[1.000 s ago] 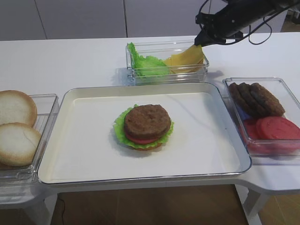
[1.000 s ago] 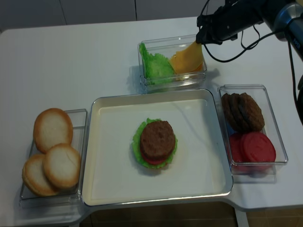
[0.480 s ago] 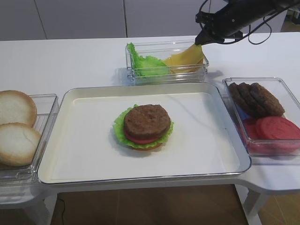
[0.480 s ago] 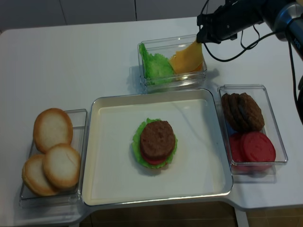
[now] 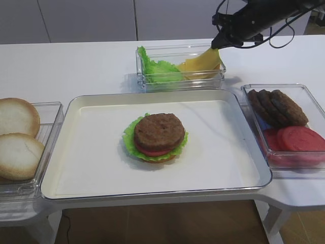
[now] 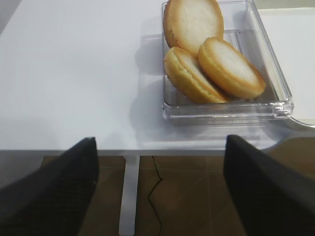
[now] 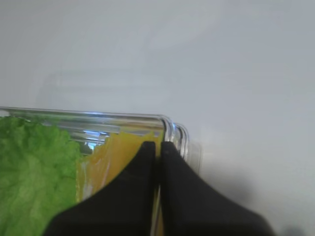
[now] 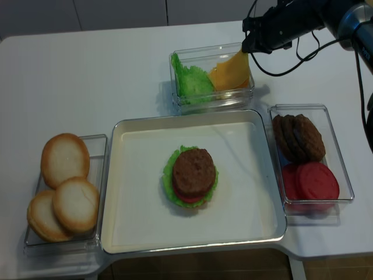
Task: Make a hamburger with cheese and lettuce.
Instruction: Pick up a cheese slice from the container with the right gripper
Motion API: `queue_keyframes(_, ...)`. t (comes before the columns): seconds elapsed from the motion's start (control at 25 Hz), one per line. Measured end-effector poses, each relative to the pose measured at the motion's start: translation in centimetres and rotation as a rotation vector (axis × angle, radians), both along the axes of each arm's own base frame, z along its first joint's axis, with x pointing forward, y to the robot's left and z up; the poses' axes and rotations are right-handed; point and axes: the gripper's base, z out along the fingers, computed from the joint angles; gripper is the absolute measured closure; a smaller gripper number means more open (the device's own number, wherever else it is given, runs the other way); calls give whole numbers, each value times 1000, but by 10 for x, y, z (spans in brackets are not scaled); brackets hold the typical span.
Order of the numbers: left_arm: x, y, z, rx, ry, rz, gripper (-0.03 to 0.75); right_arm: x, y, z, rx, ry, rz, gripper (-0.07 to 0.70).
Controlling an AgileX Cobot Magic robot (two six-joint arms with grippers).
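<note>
Cheese (image 5: pixel 202 62) slice sits tilted in the right half of a clear bin (image 5: pixel 180 81) at the far side of the bench (image 5: pixel 76 66), one corner raised above the rim and pinched between the pressed-together fingers of the right hand (image 5: pixel 219 43); lettuce (image 5: pixel 158 68) fills the bin's left half, beside the slice. Hamburger (image 5: pixel 155 136) (bun base, green leaf, tomato, patty on top) rests mid-tray (image 5: pixel 91 168), well apart from the bin. Left hand (image 6: pixel 157 189): only in the left wrist view, fingers spread wide, holding nothing, near the bun halves (image 6: pixel 209 54).
</note>
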Motion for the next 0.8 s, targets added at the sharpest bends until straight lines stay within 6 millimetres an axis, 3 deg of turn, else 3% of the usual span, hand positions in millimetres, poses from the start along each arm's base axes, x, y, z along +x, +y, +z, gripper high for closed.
queue_keyframes(0.8,0,0,0,0,0,0,135,-7,1,21,-7,-35,43,622)
